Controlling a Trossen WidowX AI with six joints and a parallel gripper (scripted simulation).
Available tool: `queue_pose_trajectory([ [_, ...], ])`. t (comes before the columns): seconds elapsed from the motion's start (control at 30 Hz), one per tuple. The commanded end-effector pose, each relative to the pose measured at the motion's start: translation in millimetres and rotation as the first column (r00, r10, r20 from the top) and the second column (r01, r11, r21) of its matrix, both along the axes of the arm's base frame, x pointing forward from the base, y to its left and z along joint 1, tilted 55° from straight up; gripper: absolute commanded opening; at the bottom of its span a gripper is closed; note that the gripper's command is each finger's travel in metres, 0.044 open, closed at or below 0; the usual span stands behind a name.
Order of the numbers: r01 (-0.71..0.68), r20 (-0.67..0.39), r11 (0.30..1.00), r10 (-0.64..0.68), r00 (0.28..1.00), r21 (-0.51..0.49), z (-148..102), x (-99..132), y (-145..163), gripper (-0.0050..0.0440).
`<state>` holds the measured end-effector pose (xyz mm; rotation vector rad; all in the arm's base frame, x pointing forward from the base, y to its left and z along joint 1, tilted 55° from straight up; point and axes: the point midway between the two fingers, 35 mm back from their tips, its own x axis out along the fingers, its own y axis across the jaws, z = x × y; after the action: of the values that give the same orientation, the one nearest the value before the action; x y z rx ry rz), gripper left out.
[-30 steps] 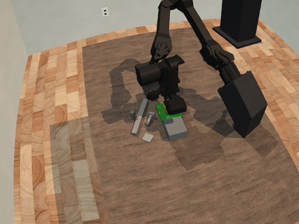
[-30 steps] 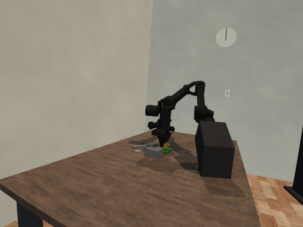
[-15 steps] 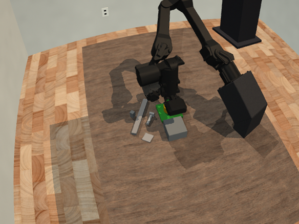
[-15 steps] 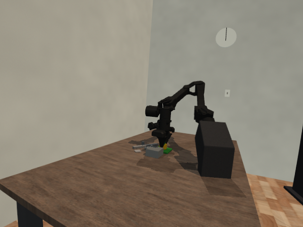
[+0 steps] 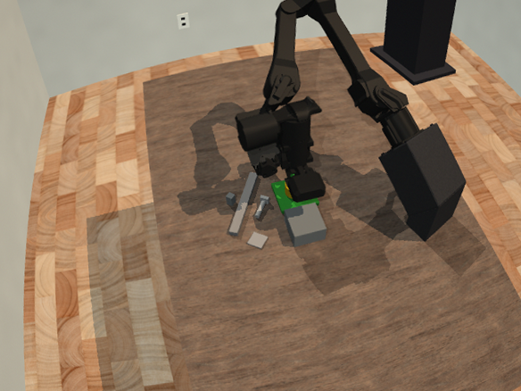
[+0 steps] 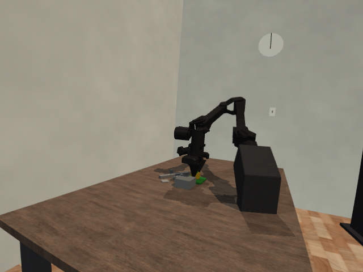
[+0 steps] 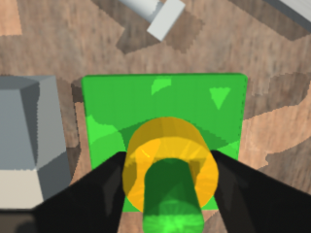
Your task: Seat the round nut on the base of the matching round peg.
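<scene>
In the wrist view my gripper (image 7: 167, 159) is shut on the round orange nut (image 7: 170, 162), one dark finger on each side. The nut sits around the round green peg (image 7: 171, 199), which passes up through its hole and rises above it. Below lies the flat green base (image 7: 162, 121), and the nut is low over it; I cannot tell if they touch. In the top view the gripper (image 5: 303, 183) covers most of the base, with a sliver of the orange nut (image 5: 288, 189) showing. In the exterior view the nut (image 6: 197, 174) shows under the fingers.
A grey block (image 5: 305, 224) stands right next to the base's near edge, also in the wrist view (image 7: 29, 141). A grey bar (image 5: 242, 202), a bolt (image 5: 261, 206), a small cube (image 5: 229, 198) and a flat tile (image 5: 256, 240) lie to the left. The arm's black base box (image 5: 424, 180) stands to the right.
</scene>
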<state>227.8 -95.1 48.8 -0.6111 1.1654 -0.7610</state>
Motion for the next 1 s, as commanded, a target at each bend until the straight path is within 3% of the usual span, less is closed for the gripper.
queue_pose_trajectory([
  [0.0,-0.001,0.01,1.0,0.001,1.0,0.001,2.0,1.6,0.5,0.012],
  [0.03,-0.001,0.01,1.0,0.001,1.0,0.001,2.0,1.6,0.5,0.0144],
  [0.1,-0.001,0.01,1.0,0.001,1.0,0.001,2.0,1.6,0.5,0.0144],
  [0.27,-0.001,0.01,1.0,0.001,1.0,0.001,2.0,1.6,0.5,0.026],
  [0.97,-0.003,0.007,1.0,0.003,1.0,0.015,5.9,2.2,11.2,0.026],
])
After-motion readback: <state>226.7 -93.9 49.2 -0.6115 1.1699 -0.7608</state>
